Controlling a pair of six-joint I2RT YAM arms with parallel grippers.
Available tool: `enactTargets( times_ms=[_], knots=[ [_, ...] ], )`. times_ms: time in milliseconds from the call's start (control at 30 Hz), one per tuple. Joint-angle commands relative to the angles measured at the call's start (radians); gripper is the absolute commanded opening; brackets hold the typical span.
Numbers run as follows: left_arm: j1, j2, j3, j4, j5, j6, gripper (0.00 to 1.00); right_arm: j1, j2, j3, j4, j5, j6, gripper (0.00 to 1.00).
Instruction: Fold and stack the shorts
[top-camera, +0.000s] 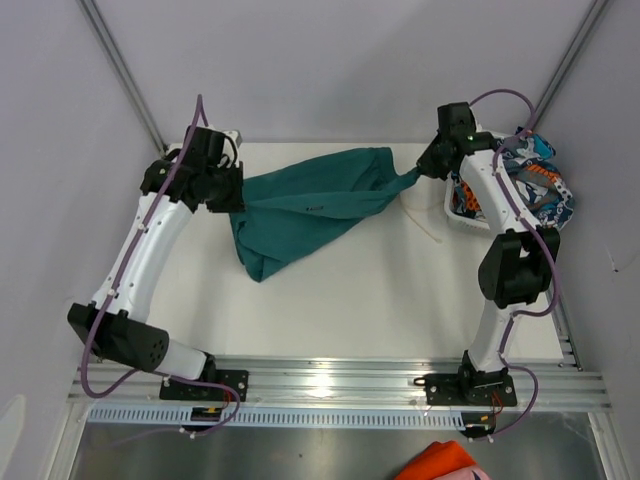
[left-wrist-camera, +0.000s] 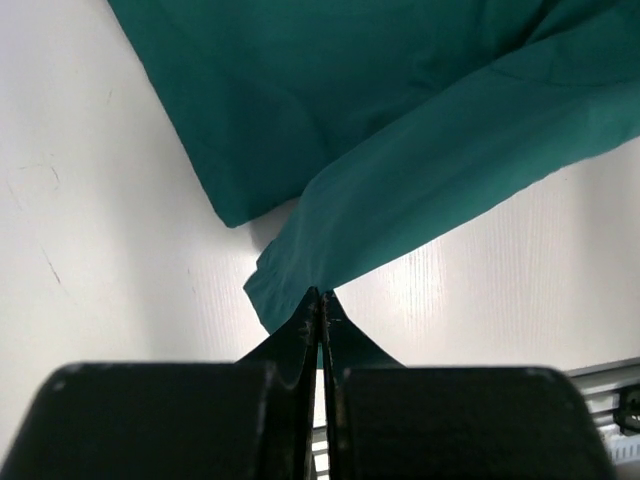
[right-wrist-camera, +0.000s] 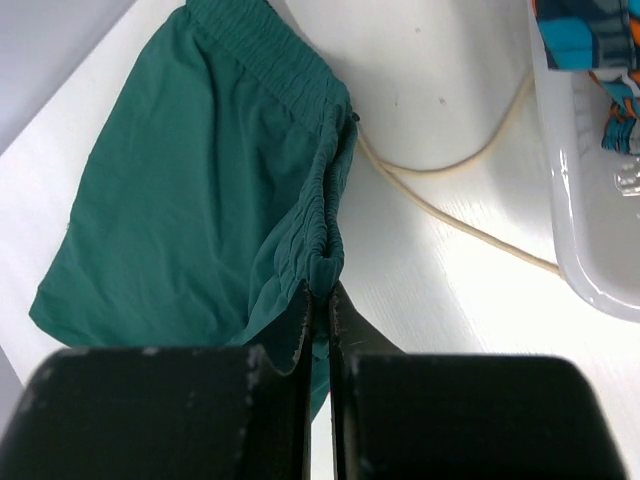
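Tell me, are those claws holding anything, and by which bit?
Yes, the teal-green shorts, held between both: the right gripper pinches the gathered waistband, the left gripper a fabric edge at the opposite end.

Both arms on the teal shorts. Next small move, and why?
Probably lower both grippers together to lay the teal shorts flat on the table. The left gripper is shut on one edge, the right gripper on the waistband; the cloth spans between them, sagging, not yet folded.
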Motion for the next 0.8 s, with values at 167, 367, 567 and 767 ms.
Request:
enactTargets(
  times_ms=[167,367,567,767],
  knots=[
    [0.019,-0.122,-0.05,0.048,0.144,0.03,0.0,-0.017,-0.032,-0.03,0.0,-0.037,-0.014,0.0],
    [0.017,-0.298,-0.125,0.043,0.262,0.018,0.0,-0.01,-0.23,-0.283,0.08,-0.068,-0.029,0.0],
    [0.016,-0.419,-0.153,-0.002,0.322,0.007,0.0,0.044,-0.47,-0.49,0.052,-0.056,-0.011,0.0],
    [0.016,-0.501,-0.194,-0.03,0.345,-0.005,0.0,0.084,-0.696,-0.609,-0.006,-0.022,0.03,0.0]
  ],
)
